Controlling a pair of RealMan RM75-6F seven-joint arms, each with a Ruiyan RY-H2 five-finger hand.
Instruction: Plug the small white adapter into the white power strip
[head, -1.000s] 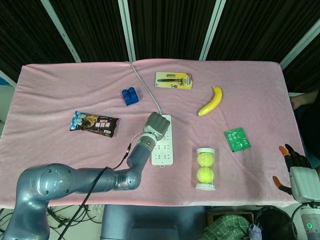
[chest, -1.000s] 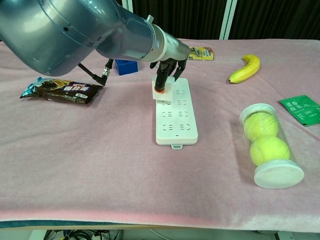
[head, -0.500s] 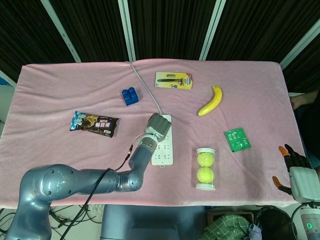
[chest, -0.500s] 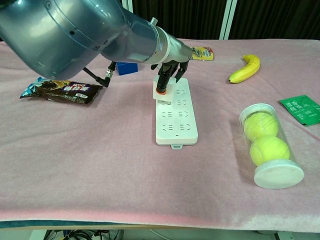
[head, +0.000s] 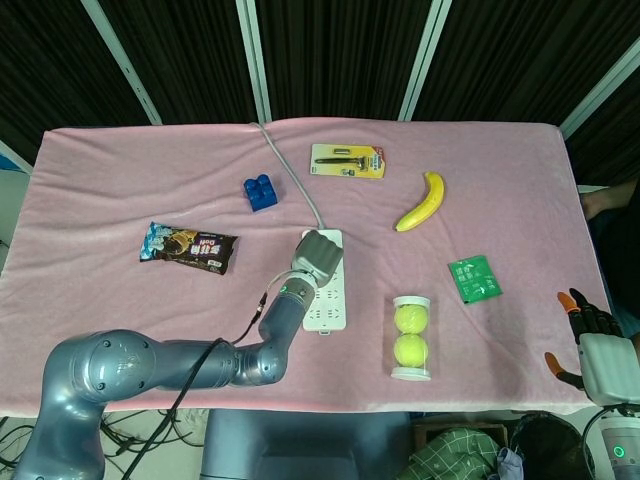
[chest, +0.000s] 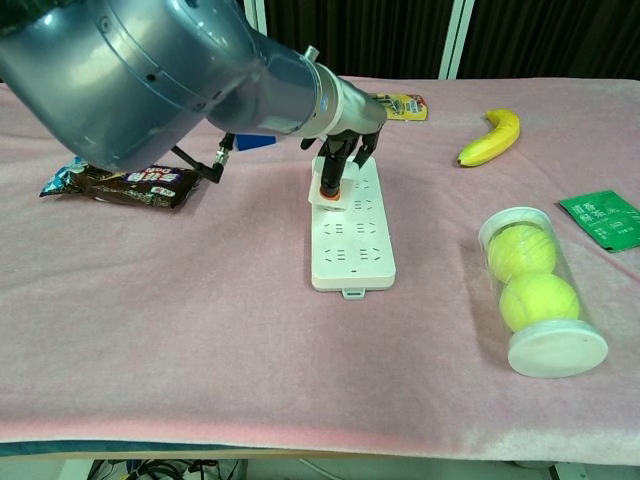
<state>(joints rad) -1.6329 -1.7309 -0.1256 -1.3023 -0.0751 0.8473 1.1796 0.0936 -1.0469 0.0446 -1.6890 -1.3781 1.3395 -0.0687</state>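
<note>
— Looking at the left hand (chest: 338, 152), can you tell what it's got?
— It's pinching the small white adapter (chest: 329, 194) from above, fingertips (chest: 329, 183) clamped on its top, right over the upper sockets of the white power strip (chest: 352, 240). From the head view the hand's back hides the adapter, so I can't say whether the prongs are seated.
— Will it behave?
— I'd guess so. It looks like a light, rigid plastic block with smooth sides, so it could twist or slip if squeezed off-centre. Best held by its flat opposite faces and pushed straight down.
— And the strip?
— Stiff, lying flat on the pink cloth of the table (head: 120, 190); it might slide under a slanted push.
— The right hand (head: 590, 345)?
— Off by the table's edge, fingers loosely spread, holding nothing.
</note>
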